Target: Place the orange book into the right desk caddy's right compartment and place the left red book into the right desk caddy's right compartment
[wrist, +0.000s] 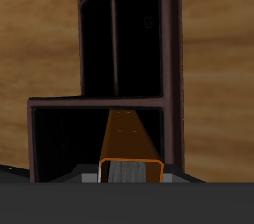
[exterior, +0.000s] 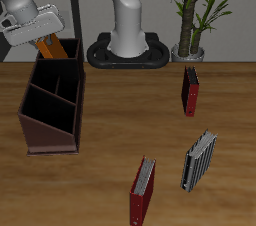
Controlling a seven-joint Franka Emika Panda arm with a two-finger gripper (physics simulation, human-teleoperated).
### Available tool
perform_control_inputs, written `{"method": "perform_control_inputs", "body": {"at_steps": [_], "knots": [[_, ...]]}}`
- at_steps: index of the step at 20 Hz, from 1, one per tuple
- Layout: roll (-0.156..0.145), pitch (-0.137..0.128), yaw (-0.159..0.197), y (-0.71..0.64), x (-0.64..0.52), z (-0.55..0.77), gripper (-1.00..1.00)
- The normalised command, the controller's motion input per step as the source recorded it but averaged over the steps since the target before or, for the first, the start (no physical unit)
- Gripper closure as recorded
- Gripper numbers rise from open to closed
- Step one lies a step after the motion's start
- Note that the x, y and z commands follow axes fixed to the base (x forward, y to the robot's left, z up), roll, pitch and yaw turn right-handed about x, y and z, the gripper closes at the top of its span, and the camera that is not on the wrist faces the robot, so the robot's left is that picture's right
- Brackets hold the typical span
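Gripped by the end effector (exterior: 47,38) above the rear end of the right desk caddy (exterior: 50,110), the orange book (exterior: 52,46), a slim bright-orange hardcover with a pale grey page edge, tilted, its lower end just inside the caddy's top opening. Seen from the wrist view: orange book (wrist: 131,144) clamped between the fingers, its pale page edge close to the camera, its far end pointing down into the dark compartment at the back of the caddy (wrist: 171,79), a dark maroon-brown box-like organiser with sloping side walls and inner dividers. Could not tell from either view whether the book's lower end touched the compartment floor. Stood upright farther along the wooden worktop (exterior: 110,120), well apart from the caddy and toward the back near the potted plant (exterior: 195,10): the left red book (exterior: 190,91), slim, dark red, with a black edge strip. Stood nearer the worktop's front edge: a brighter red book with a pale grey page edge (exterior: 143,190) and, beside it, a grey-and-black striped book (exterior: 198,160), both upright and apart from each other.
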Motion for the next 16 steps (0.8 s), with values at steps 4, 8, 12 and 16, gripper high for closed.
{"method": "perform_control_inputs", "body": {"at_steps": [4, 8, 12, 16], "knots": [[-0.008, 0.011, 0.016, -0.01, 0.0, -0.17, 1.0], [-0.026, 0.022, -0.008, -0.11, 0.05, -0.22, 1.0], [-0.019, 0.014, -0.017, -0.05, 0.06, -0.13, 1.0], [-0.018, 0.016, 0.012, 0.03, 0.04, -0.06, -1.0]]}}
